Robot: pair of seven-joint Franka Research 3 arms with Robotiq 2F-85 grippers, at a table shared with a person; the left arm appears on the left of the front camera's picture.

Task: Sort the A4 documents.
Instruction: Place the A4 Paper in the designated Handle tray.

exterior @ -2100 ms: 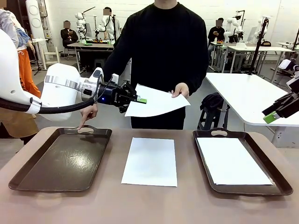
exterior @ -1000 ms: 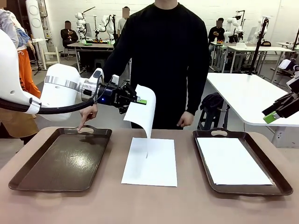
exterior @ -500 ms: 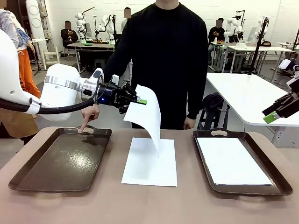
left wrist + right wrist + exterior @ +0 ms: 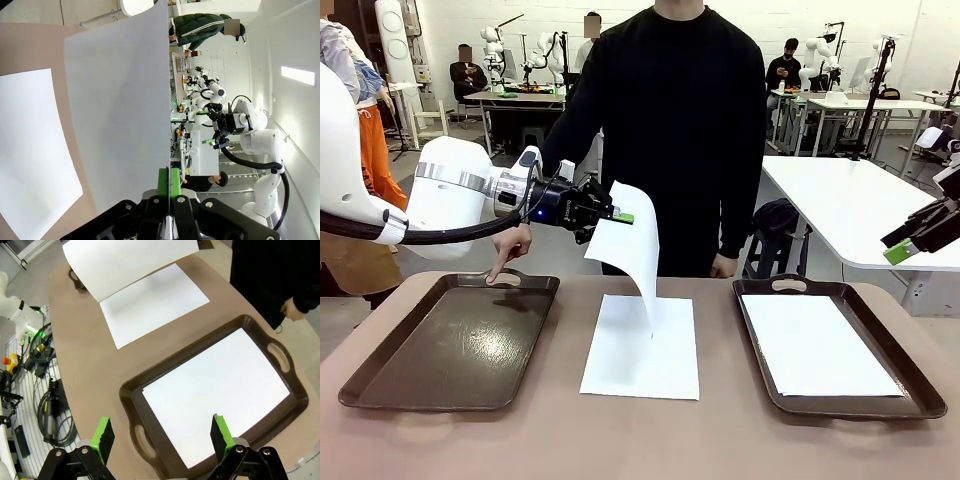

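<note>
My left gripper [image 4: 620, 216] is shut on the edge of one A4 document [image 4: 636, 250], which hangs curled above the table's middle. In the left wrist view the green pads [image 4: 169, 182] pinch that sheet [image 4: 120, 100]. A second sheet [image 4: 642, 346] lies flat on the table between the trays. A third [image 4: 815, 345] lies in the right brown tray [image 4: 920, 385]. My right gripper [image 4: 914, 198] hovers open at the far right, above that tray [image 4: 131, 390] and its sheet [image 4: 215, 390]; nothing is between its fingers [image 4: 104, 434].
The left brown tray [image 4: 360, 385] holds nothing. The person stands at the far side, one finger [image 4: 505, 265] touching that tray's far handle, the other hand [image 4: 723, 266] hanging at their side. Other white tables stand behind on the right.
The person has let go of the sheet and lowered that hand to their side. The sheet now hangs from my left gripper and sways slightly. Neither arm has moved.
</note>
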